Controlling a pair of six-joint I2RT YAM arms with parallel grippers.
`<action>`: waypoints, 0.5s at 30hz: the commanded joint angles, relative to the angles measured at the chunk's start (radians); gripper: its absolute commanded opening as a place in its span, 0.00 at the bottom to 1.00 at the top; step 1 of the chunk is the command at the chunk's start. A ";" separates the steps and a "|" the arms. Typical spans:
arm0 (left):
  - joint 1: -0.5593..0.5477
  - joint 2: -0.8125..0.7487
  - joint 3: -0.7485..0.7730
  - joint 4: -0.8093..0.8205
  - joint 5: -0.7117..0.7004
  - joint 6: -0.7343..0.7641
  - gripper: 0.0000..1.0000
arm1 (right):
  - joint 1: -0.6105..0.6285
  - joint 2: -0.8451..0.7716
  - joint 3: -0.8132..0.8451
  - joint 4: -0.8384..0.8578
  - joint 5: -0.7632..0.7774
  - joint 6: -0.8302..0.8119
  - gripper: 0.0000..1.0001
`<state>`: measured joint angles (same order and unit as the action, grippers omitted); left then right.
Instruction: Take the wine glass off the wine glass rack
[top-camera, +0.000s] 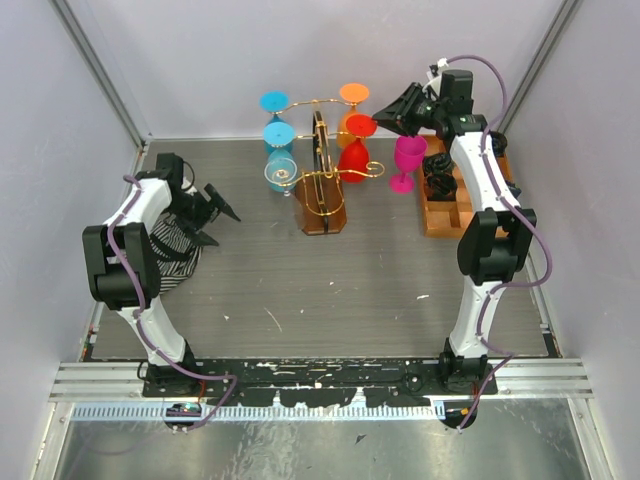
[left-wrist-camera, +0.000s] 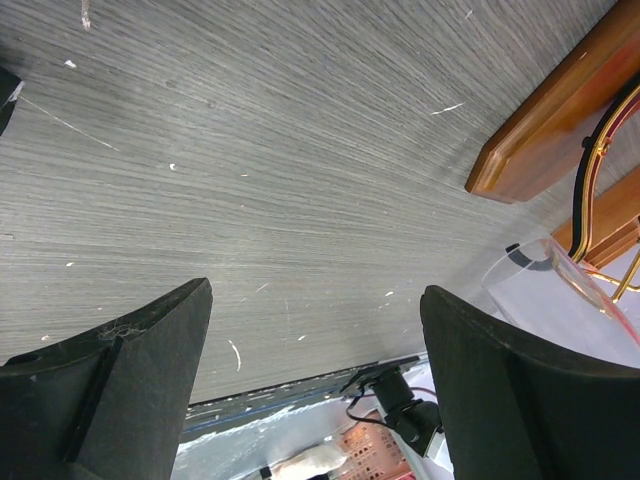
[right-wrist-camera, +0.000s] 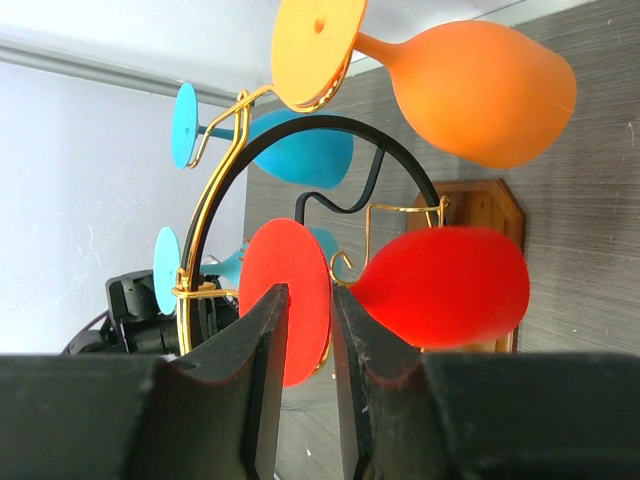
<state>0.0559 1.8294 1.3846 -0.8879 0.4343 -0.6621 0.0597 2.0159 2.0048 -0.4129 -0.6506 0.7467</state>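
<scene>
The red wine glass (right-wrist-camera: 440, 285) hung bowl-down from the gold wine glass rack (right-wrist-camera: 205, 215), its foot (right-wrist-camera: 290, 260) caught in a scrolled wire arm. It looked light and smooth, apt to swing or slip, so it was best taken at the foot's rim or the stem just beneath and slid out along the wire. The right hand (right-wrist-camera: 310, 297) stood level with that foot, fingers almost together; whether they pinched it, I could not tell. The left hand (left-wrist-camera: 315, 300) hovered low over the surface (left-wrist-camera: 250, 150) — spread wide, empty.
</scene>
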 joint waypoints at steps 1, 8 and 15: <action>-0.002 -0.007 -0.028 0.006 0.029 0.007 0.92 | 0.007 0.003 0.059 0.014 -0.014 -0.008 0.29; -0.002 -0.013 -0.012 -0.002 0.024 0.011 0.92 | 0.007 -0.002 0.056 0.014 -0.013 -0.018 0.29; -0.002 -0.007 -0.020 0.001 0.024 0.013 0.92 | 0.008 0.000 0.050 0.023 -0.036 -0.017 0.11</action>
<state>0.0559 1.8294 1.3689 -0.8856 0.4366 -0.6617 0.0635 2.0277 2.0121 -0.4232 -0.6575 0.7357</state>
